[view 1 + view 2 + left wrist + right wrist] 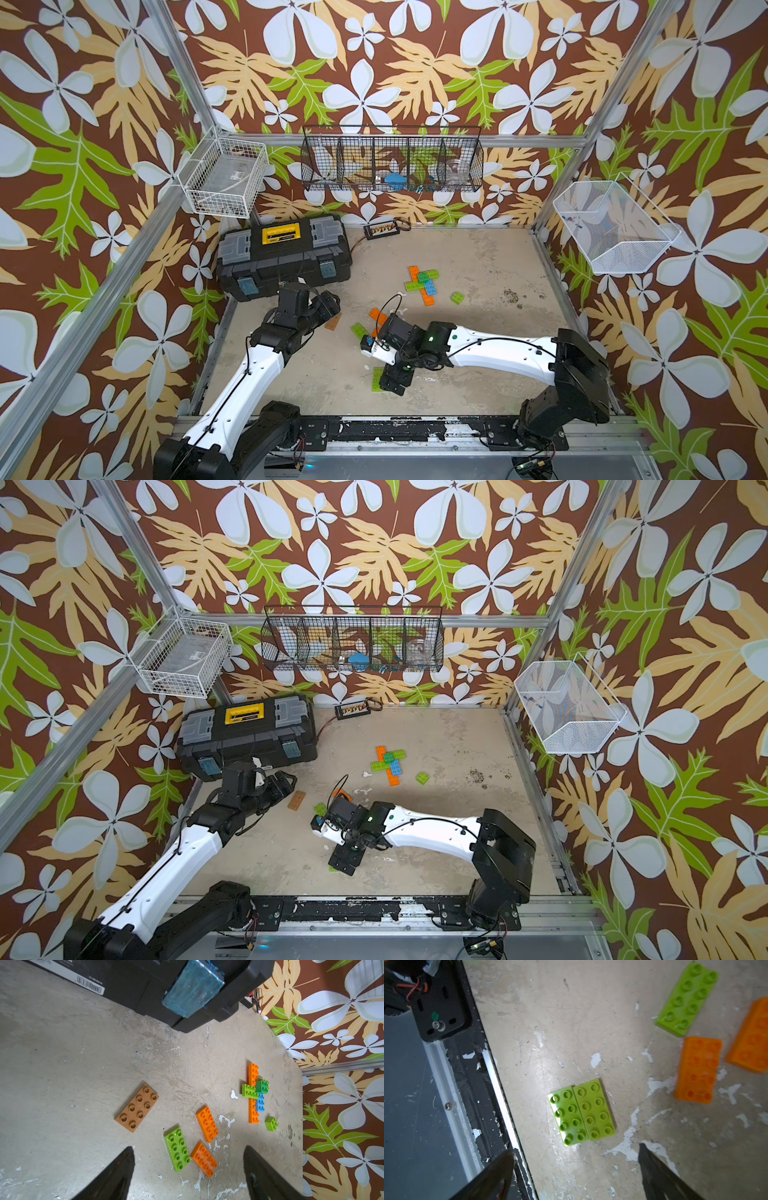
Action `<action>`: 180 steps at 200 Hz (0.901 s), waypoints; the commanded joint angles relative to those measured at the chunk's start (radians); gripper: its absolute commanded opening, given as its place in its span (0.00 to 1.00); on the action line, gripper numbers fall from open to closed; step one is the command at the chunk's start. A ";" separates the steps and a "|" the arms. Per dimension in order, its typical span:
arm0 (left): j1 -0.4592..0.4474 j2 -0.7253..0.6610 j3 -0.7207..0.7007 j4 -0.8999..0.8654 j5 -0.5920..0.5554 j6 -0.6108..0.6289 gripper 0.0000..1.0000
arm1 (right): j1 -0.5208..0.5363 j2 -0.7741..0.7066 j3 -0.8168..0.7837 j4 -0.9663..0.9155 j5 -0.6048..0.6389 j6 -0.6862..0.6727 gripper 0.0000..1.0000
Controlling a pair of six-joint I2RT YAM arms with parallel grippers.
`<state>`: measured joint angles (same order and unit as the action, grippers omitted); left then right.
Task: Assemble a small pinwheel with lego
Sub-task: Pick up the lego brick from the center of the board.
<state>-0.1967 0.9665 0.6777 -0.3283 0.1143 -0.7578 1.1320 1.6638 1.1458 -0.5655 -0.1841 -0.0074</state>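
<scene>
Left claw (188, 1147), right claw (576, 1148) — both released, empty. Mid-frame in both top views, the lego cross (423, 279) (389, 759) runs its orange long axis near-vertical; black toolbox (282, 253) shut.

The wallpaper (374, 62) is brown, patterned with white flowers and tan and green leaves. The tabletop (478, 257) is mottled beige with white chipped flecks. The toolbox (282, 257) is black, with a yellow handle (280, 234), grey lid panels and blue latches. The loose lego shows a brown brick (137, 1108), a lime green brick (177, 1149), two orange bricks (207, 1124) (204, 1159) and a lime square (271, 1123). The joined cross (254, 1093) mixes orange, lime, blue and a darker green. The black wire basket (392, 162) holds something blue, too blurred to name.
</scene>
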 commanded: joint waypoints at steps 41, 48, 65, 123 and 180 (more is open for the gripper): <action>0.025 -0.013 -0.004 -0.031 0.020 0.041 0.83 | 0.045 0.087 0.031 -0.019 0.073 -0.067 0.96; 0.026 -0.015 -0.006 -0.031 0.021 0.041 0.83 | 0.047 0.101 0.035 -0.018 0.083 -0.070 0.98; 0.031 -0.019 -0.007 -0.031 0.022 0.043 0.83 | 0.048 0.130 0.047 -0.018 0.103 -0.079 1.00; 0.036 -0.018 -0.013 -0.031 0.034 0.049 0.83 | 0.049 0.199 0.082 -0.009 0.136 -0.104 1.00; 0.041 -0.026 -0.021 -0.034 0.035 0.052 0.83 | 0.048 0.241 0.088 -0.011 0.120 -0.094 0.90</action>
<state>-0.1604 0.9424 0.6590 -0.3595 0.1432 -0.7242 1.1786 1.8950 1.2270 -0.5701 -0.0597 -0.1085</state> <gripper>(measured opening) 0.830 0.933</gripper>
